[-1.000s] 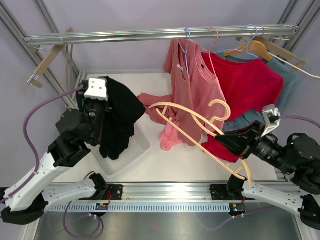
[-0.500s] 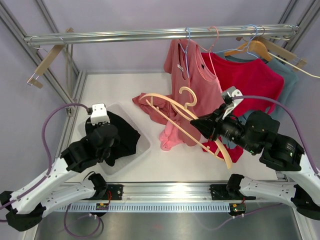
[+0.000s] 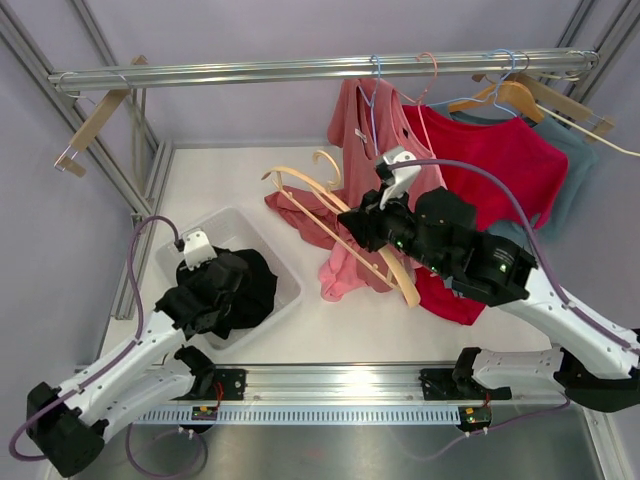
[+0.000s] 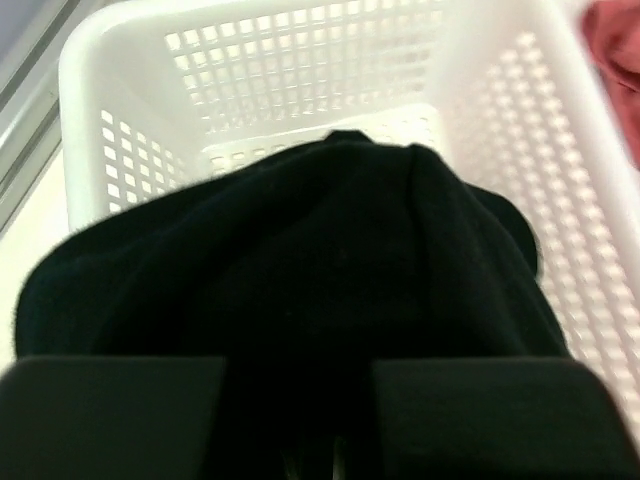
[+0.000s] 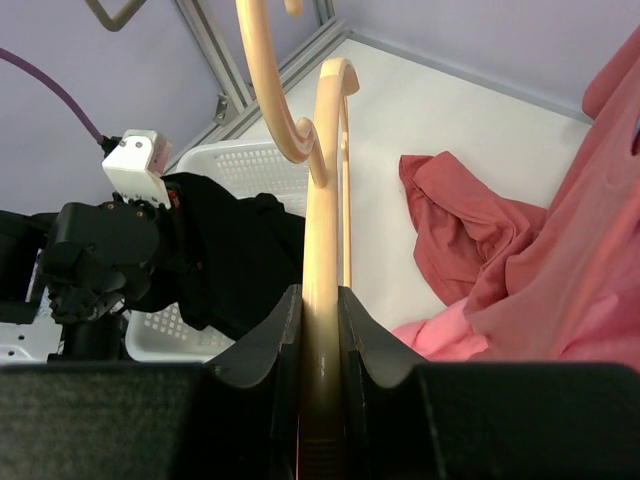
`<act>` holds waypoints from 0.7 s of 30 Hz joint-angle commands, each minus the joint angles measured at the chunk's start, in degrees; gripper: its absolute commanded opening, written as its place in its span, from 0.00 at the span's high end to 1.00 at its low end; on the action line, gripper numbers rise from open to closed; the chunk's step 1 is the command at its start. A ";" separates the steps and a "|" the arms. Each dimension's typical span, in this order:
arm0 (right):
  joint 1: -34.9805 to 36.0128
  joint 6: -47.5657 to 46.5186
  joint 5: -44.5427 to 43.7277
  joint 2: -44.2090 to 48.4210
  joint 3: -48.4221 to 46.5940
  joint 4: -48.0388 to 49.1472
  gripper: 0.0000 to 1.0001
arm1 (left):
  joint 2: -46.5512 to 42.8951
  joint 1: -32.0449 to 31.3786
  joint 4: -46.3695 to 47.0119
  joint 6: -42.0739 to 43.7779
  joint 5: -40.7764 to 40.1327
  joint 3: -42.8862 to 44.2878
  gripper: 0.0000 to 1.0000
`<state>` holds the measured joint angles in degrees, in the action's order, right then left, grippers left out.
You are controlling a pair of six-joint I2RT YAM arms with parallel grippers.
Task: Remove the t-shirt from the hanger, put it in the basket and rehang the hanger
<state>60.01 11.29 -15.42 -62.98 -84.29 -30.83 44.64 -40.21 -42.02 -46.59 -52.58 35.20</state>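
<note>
The black t-shirt (image 3: pixel 243 288) lies bunched in the white perforated basket (image 3: pixel 216 222) at the near left. My left gripper (image 3: pixel 222 302) is pressed down into it. In the left wrist view both fingers show, nearly shut, with black cloth (image 4: pixel 330 280) between and beyond them; the basket wall (image 4: pixel 300 60) rises behind. My right gripper (image 3: pixel 357 227) is shut on the bare cream hanger (image 3: pixel 322 212), held in the air over mid-table. In the right wrist view both fingers clamp the hanger's bar (image 5: pixel 322 230) at the gripper (image 5: pixel 320 310).
A pink shirt (image 3: pixel 385 150), a red shirt (image 3: pixel 490 170) and a grey-blue shirt (image 3: pixel 578 170) hang from the rail (image 3: pixel 300 70) at the back right. A pink cloth (image 3: pixel 300 215) lies on the table. Wooden hangers (image 3: pixel 95 125) hang at the rail's left end.
My left arm has come down and lowered the black t-shirt into the basket. My right arm has carried the cream hanger leftward and toward the back.
</note>
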 commanded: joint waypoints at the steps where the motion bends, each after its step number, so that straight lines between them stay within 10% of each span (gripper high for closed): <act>1: 0.29 -1.80 -1.19 -2.92 -4.47 5.43 1.00 | 1.67 8.10 16.75 2.36 7.46 -2.85 0.83; 10: 0.11 -5.13 -5.93 -14.61 -13.87 5.87 1.00 | 5.72 23.16 27.96 4.40 32.17 -3.04 0.10; 21: -4.11 -9.27 -1.37 -30.61 -36.96 3.41 1.00 | -5.97 26.57 15.92 5.28 41.58 3.30 0.01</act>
<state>56.47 4.80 -18.35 -92.20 -113.60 -29.41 38.87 -15.53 -24.10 -41.85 -15.75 36.82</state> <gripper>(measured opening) 0.236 0.987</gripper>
